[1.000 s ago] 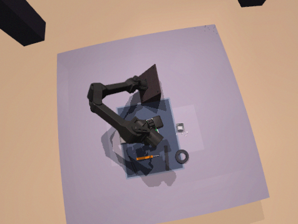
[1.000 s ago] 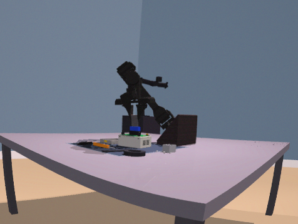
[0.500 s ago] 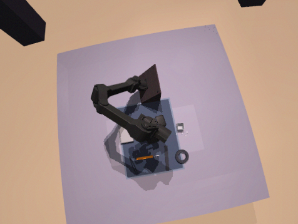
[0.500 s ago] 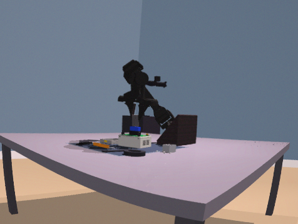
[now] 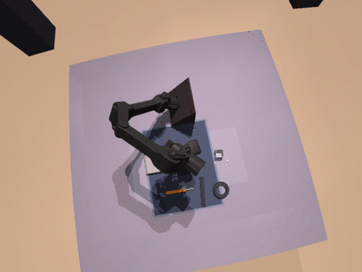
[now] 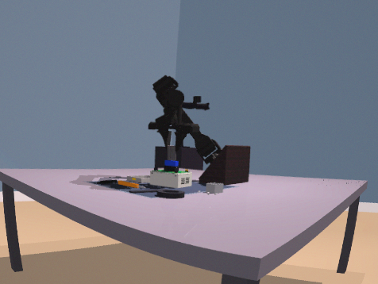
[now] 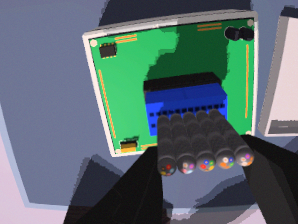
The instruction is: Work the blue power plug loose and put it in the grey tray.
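In the top view, the arm (image 5: pixel 138 142) (image 6: pixel 190 131) reaches from the dark block (image 5: pixel 185 100) (image 6: pixel 237 164), above centre, to the middle of the frame, hiding the plug. The tray (image 5: pixel 153 166) (image 7: pixel 265 107) shows partly, left of the arm's end. On the mat (image 5: pixel 211 167) (image 7: pixel 50 105), toward the bottom, lie an orange screwdriver (image 5: pixel 176 191) (image 6: pixel 128 184) and, to its right, a dark bar (image 5: pixel 202 191). A black ring (image 5: pixel 215 190) (image 6: pixel 170 196) sits at the mat's lower right edge, a small grey block (image 5: pixel 218 155) (image 6: pixel 214 188) above it.

In the exterior view, the gripper (image 6: pixel 171 147) (image 7: pixel 198 149) points down at centre, over the blue plug (image 6: pixel 171 163) (image 7: pixel 186 97), which sits on top of the white box (image 6: pixel 171 179) (image 7: pixel 97 95). The screwdriver is left of the box, the grey block to its lower right.

In the wrist view, the plug is at centre, at its black socket (image 7: pixel 182 81) on the green board (image 7: pixel 120 90). The fingers come in from the lower left and lower right, clamped on the black cables (image 7: pixel 195 142). The tray stands at the right edge, beside the box.
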Controlling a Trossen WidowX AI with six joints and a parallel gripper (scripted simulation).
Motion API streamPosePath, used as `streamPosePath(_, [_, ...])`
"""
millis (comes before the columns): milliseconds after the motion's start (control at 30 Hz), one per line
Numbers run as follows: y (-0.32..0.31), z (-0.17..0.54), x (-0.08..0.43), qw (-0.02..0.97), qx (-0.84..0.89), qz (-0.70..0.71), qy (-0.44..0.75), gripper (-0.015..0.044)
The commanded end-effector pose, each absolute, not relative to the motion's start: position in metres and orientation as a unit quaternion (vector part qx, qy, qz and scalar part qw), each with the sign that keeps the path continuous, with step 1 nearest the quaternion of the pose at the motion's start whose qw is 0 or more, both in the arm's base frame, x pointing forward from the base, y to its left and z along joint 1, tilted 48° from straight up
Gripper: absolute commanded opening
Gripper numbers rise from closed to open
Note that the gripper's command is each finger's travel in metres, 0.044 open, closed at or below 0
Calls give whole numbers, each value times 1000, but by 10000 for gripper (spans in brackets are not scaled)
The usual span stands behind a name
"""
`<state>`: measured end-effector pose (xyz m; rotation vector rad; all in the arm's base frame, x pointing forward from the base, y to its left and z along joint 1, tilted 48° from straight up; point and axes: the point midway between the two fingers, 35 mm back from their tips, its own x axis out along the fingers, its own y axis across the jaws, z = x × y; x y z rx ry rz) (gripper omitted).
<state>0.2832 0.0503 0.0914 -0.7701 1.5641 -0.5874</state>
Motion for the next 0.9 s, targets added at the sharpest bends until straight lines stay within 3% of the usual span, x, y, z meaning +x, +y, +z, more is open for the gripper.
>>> streamPosePath(0, [64,105,284,621,-331,-238,670,0])
streamPosePath(333, [45,88,283,621,-331,-238,669,0])
streamPosePath(633, [45,88,283,621,-331,-238,669,236])
streamPosePath(867, [45,88,283,621,-331,-238,669,249])
